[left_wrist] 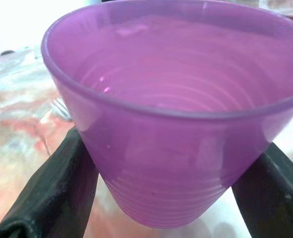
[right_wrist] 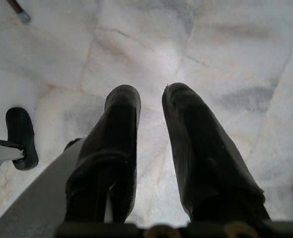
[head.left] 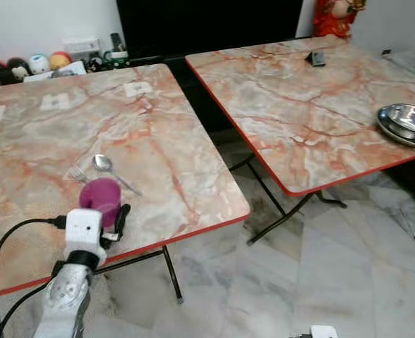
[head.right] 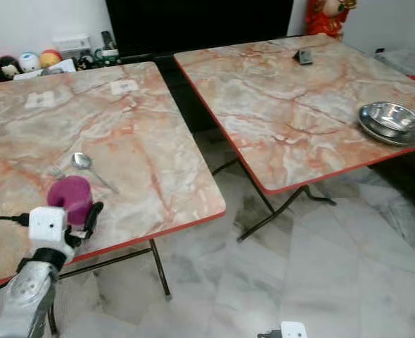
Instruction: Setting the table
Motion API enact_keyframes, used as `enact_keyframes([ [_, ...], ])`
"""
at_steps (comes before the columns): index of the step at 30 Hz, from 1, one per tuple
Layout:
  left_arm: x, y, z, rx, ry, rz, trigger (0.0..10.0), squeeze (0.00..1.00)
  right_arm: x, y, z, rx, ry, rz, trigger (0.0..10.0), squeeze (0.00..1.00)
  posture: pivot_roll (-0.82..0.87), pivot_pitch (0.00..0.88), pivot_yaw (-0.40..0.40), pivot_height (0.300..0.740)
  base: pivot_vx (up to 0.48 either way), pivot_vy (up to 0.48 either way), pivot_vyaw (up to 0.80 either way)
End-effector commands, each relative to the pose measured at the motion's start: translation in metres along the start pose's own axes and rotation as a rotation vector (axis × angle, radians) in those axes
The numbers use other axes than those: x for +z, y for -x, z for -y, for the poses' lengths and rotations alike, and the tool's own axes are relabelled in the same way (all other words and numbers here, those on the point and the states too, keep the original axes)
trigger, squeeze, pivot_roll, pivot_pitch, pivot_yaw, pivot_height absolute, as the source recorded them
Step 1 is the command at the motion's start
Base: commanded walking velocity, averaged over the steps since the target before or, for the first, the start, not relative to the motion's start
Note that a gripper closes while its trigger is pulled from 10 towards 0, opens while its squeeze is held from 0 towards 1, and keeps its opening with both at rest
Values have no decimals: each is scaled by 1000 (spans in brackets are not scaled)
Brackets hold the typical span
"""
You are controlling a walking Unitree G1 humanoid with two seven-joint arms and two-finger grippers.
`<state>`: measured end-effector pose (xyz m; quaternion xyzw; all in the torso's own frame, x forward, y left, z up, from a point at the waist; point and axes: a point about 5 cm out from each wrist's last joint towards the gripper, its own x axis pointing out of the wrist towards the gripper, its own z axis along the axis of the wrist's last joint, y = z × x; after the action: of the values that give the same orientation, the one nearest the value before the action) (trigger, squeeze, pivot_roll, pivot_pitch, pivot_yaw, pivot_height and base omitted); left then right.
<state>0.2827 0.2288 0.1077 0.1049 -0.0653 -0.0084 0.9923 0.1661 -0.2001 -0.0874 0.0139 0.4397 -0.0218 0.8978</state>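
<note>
Over the near desk [head.left: 172, 169], left gripper [left_wrist: 166, 198] grasping purple cup [left_wrist: 171, 114] beside spoon [head.left: 103, 163]; right gripper [right_wrist: 151, 106] released, above floor [right_wrist: 236, 49].

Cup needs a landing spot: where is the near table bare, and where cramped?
Bare marble runs from the spoon to the near table's red edge. Cramped where the left tool holds the purple cup, right by spoon and fork.

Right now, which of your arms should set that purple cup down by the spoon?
The left. The left gripper already grips the purple cup over the near table, close to the spoon. The right gripper hangs over the floor, holding nothing.
</note>
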Motion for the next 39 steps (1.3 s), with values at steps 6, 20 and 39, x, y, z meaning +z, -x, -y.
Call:
enact_keyframes([
  [6, 1, 14, 4, -30, -16, 1, 10000, 0, -8, 2, 3, -7, 1, -28, 10000, 0, 46, 68, -16, 740, 0, 0, 0],
  [20, -3, 22, 5, -2, 14, -56, 10000, 0, -9, 3, 3, -9, 26, -22, 10000, 0, 44, 56, -9, 740, 0, 0, 0],
  [39, 0, 17, 7, 40, 28, -76, 10000, 0, -6, 2, 3, -19, 20, -17, 10000, 0, 51, 80, -16, 740, 0, -452, 211],
])
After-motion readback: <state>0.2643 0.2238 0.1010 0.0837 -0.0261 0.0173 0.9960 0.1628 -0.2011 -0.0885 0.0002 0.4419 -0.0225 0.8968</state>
